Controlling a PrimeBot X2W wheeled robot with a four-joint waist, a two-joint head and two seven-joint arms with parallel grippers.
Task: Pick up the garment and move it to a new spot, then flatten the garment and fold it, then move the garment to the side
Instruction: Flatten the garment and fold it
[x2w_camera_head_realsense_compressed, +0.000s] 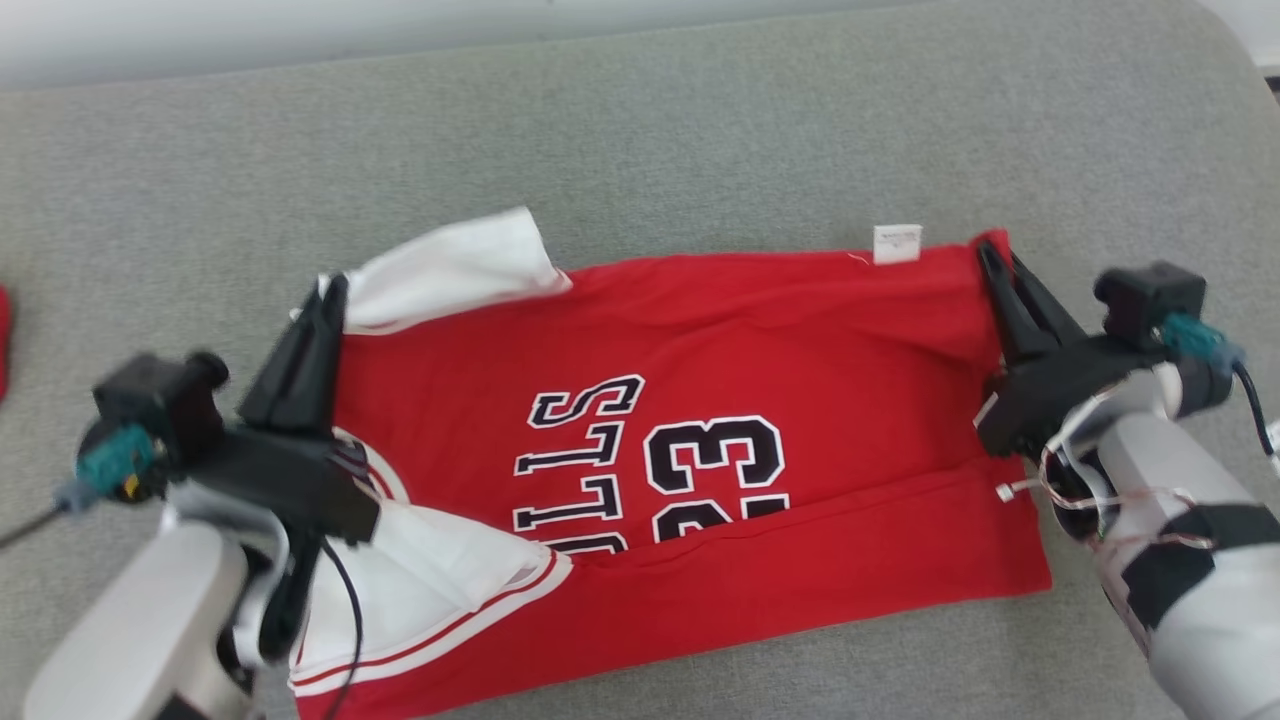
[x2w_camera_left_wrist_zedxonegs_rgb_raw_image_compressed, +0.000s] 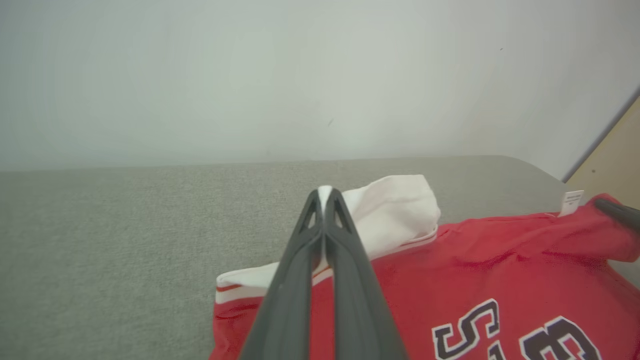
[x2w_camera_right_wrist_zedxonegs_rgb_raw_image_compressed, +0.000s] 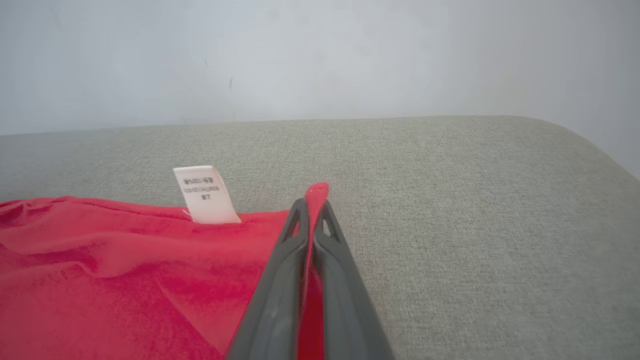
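A red jersey (x2w_camera_head_realsense_compressed: 740, 360) with white sleeves and black "23" lettering lies spread sideways across the grey cushion, its near edge folded up over the print. My left gripper (x2w_camera_head_realsense_compressed: 330, 292) is shut on the jersey's white sleeve edge at the left end; white cloth pokes out between its fingertips (x2w_camera_left_wrist_zedxonegs_rgb_raw_image_compressed: 325, 197). My right gripper (x2w_camera_head_realsense_compressed: 992, 256) is shut on the red hem corner at the right end, with red fabric pinched between its fingers (x2w_camera_right_wrist_zedxonegs_rgb_raw_image_compressed: 314, 210). A white label (x2w_camera_right_wrist_zedxonegs_rgb_raw_image_compressed: 204, 195) stands up from the far edge beside it.
The grey upholstered surface (x2w_camera_head_realsense_compressed: 640, 130) runs wide beyond the jersey, ending at a pale wall at the back. A bit of something red (x2w_camera_head_realsense_compressed: 4, 340) sits at the far left edge. The cushion's rounded corner (x2w_camera_head_realsense_compressed: 1215, 60) is at the back right.
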